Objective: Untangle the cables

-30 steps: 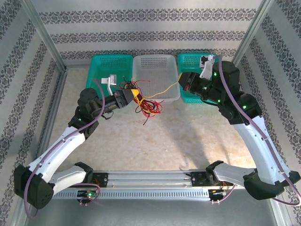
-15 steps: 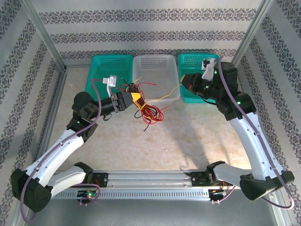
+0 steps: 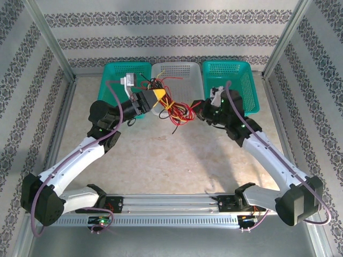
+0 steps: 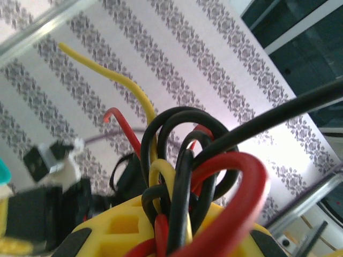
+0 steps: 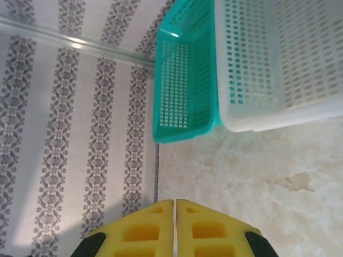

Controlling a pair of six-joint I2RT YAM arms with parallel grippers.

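Note:
The cables (image 3: 174, 110) are a tangled bunch of red, black and yellow wires hanging in the air over the front edge of the white basket (image 3: 187, 72). My left gripper (image 3: 156, 98) is shut on the bunch from the left. In the left wrist view the loops (image 4: 182, 160) rise from between the yellow fingers (image 4: 123, 230), and one yellow end (image 4: 107, 69) sticks up free. My right gripper (image 3: 196, 111) hovers just right of the bunch, shut. Its yellow fingers (image 5: 134, 230) meet with nothing between them.
A teal basket (image 3: 115, 72) stands left of the white one and another teal basket (image 3: 241, 80) stands right of it, all against the back wall. The right wrist view looks at the left teal basket (image 5: 182, 91), the white basket (image 5: 278, 64) and the beige table (image 5: 257, 182).
My left gripper carried the bunch up and back toward the white basket. My right arm swung down and left from the right teal basket to beside the bunch; the yellow strand no longer stretches toward it.

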